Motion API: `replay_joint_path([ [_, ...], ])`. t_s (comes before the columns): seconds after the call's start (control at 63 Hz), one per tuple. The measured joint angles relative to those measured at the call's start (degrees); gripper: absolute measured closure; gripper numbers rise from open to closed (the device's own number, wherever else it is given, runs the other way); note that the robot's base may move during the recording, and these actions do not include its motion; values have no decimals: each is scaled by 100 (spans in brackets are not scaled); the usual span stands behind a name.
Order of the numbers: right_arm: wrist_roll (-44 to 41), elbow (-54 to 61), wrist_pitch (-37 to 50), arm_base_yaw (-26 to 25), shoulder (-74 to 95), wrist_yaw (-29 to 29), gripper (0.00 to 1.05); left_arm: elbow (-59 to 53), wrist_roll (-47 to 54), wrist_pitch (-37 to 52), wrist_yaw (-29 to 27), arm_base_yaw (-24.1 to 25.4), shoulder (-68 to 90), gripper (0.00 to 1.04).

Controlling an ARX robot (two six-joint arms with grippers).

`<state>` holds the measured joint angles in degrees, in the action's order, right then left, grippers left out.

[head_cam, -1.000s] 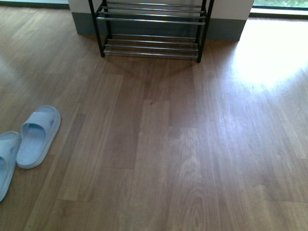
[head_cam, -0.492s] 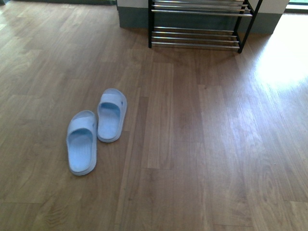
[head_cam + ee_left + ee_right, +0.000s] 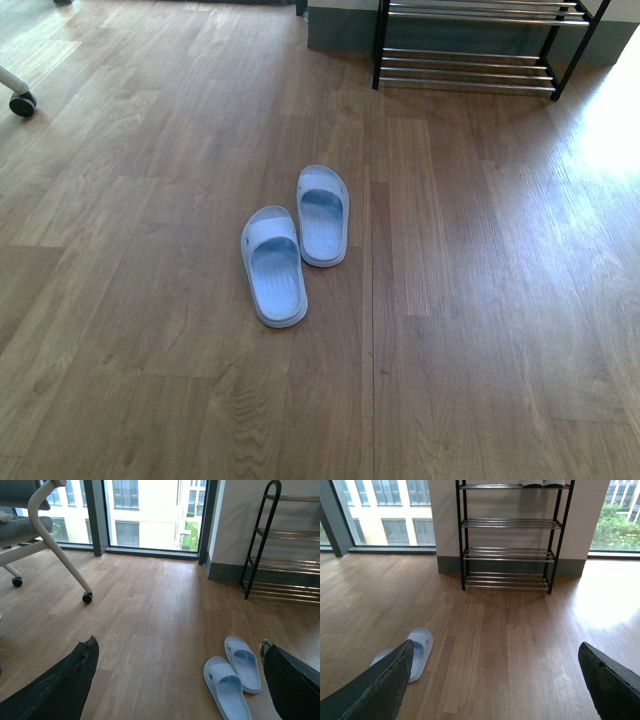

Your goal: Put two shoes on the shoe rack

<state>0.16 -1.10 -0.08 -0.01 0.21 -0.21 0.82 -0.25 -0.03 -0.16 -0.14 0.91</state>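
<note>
Two grippers hang over the wooden floor (image 3: 480, 300), both empty: the left gripper (image 3: 177, 642) and the right gripper (image 3: 495, 644) have their jaws spread wide, touching nothing. Mid-floor lie the pale blue slides, toes pointing away. The nearer slide (image 3: 275, 270) sits just left of the farther slide (image 3: 323, 215), their edges about touching. Far right, against the wall, stands the shoe rack (image 3: 465, 72), with white-soled shoes (image 3: 543, 483) on its top shelf.

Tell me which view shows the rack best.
Right wrist: the rack is in view with all four tiers, frame down to its feet. Front cuts the rack to its bottom shelves; left wrist crops the rack to one end.
</note>
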Motion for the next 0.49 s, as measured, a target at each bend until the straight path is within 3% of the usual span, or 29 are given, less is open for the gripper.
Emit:
replay_joint_path([
  [0.492,0,0,0,0,0,-2,9,0,-2,0,-7,0,0,9],
])
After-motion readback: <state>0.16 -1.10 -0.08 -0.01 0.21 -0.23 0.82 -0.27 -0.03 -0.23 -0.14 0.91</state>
